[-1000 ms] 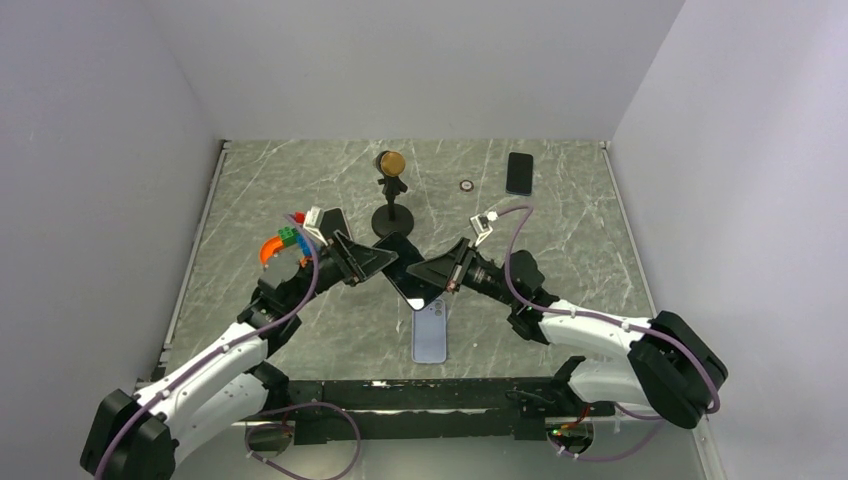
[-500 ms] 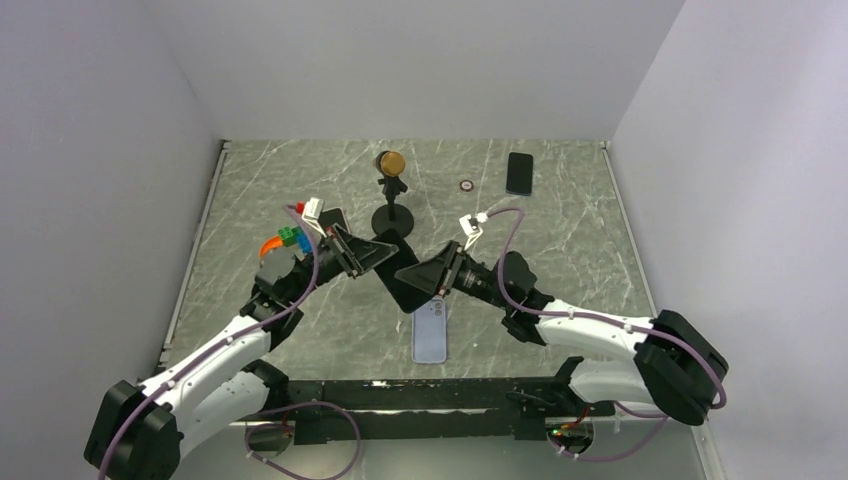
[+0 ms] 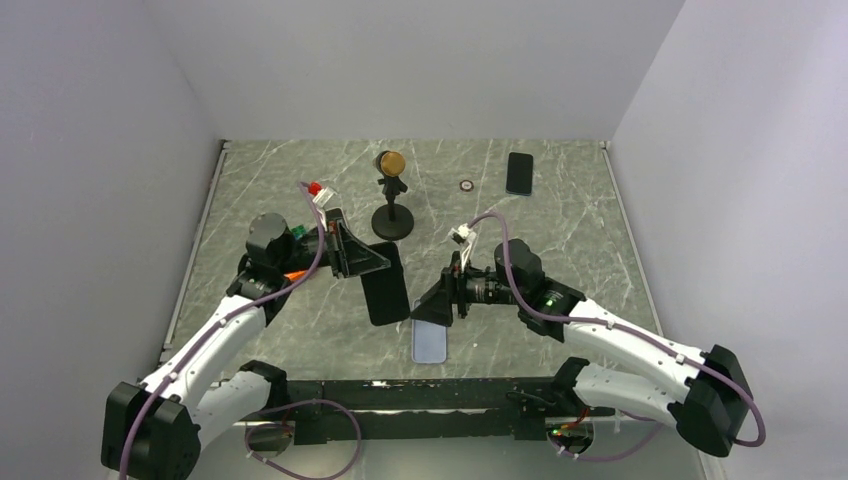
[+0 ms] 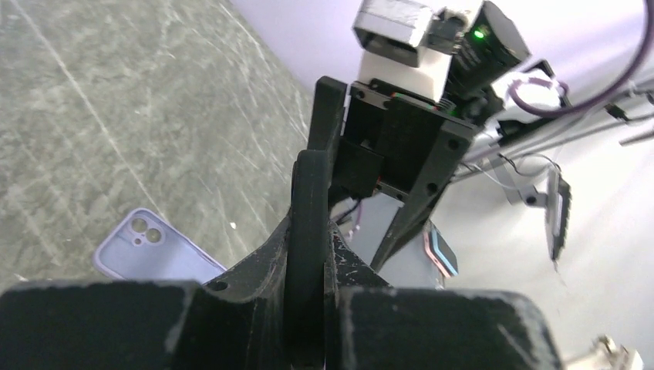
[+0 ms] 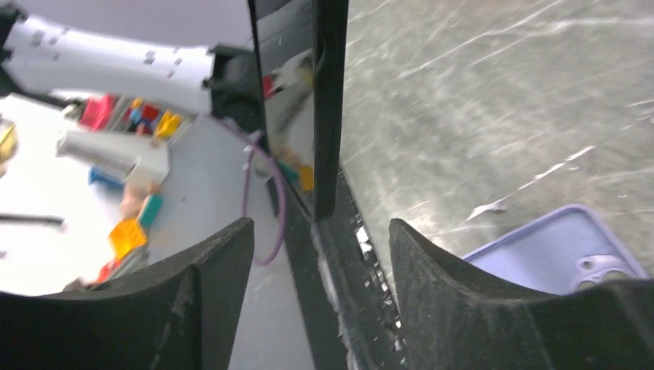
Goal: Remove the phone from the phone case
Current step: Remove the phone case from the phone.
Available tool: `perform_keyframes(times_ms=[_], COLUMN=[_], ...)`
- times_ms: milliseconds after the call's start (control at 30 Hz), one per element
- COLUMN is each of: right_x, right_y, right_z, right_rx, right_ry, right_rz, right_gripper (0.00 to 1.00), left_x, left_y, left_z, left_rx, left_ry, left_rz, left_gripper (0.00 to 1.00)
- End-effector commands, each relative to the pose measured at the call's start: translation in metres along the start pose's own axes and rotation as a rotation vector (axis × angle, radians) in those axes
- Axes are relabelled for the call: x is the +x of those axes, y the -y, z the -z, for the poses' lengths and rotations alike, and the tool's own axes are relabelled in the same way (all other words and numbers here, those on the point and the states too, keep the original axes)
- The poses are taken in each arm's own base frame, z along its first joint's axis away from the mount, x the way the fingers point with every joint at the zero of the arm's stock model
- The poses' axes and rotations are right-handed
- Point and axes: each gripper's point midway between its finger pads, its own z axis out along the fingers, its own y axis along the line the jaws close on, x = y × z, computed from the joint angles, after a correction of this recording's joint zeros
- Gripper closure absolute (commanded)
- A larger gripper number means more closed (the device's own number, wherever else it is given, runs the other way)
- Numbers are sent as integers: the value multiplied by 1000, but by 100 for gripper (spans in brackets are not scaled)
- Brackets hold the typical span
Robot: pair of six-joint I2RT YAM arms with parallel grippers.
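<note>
Two arms meet mid-table. Left gripper (image 3: pixel 378 265) pinches the black phone (image 3: pixel 386 290) by one end, apart from the case. Right gripper (image 3: pixel 436 304) has its jaws spread, just beside the phone and gripping nothing. Lilac case (image 3: pixel 428 345) lies flat on the table (image 3: pixel 560 240), partly under the right gripper

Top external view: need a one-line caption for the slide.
Left hand grips the black phone clear of the lavender phone case on the table; right hand open alongside.
</note>
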Motion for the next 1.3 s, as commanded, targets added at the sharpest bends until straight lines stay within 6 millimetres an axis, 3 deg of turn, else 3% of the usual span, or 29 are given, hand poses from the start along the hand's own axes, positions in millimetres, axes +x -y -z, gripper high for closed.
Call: perform_keyframes(times_ms=[0,167,400,633,1033,1200,1267], right_x=[23,15,10,6,1,5,11], right_y=[-35,-55,-59,-60,-58,-56,-53], right_z=[8,5,-1,-6,-19,-21,-20], right_rx=[-262,-406,-443,-463,-468,-476,-485], right_ry=[-112,-87,-87,-89,-92,-91,-90], right_rz=[61,51,56,73,92,138,177], right_gripper=[38,53,53,61,66,83,96], left_x=[-4,-5,-8,-8,-9,-10,-9], left_y=[41,50,54,56,59,66,67], left_z=[9,10,10,11,12,13,13], left_rx=[171,231,249,241,246,275,284], left_ry=[-83,-77,-64,-68,-75,-74,-86], left_rz=[-110,-90,-60,-60,-48,-25,2], left_gripper=[100,100,100,100,100,100,100])
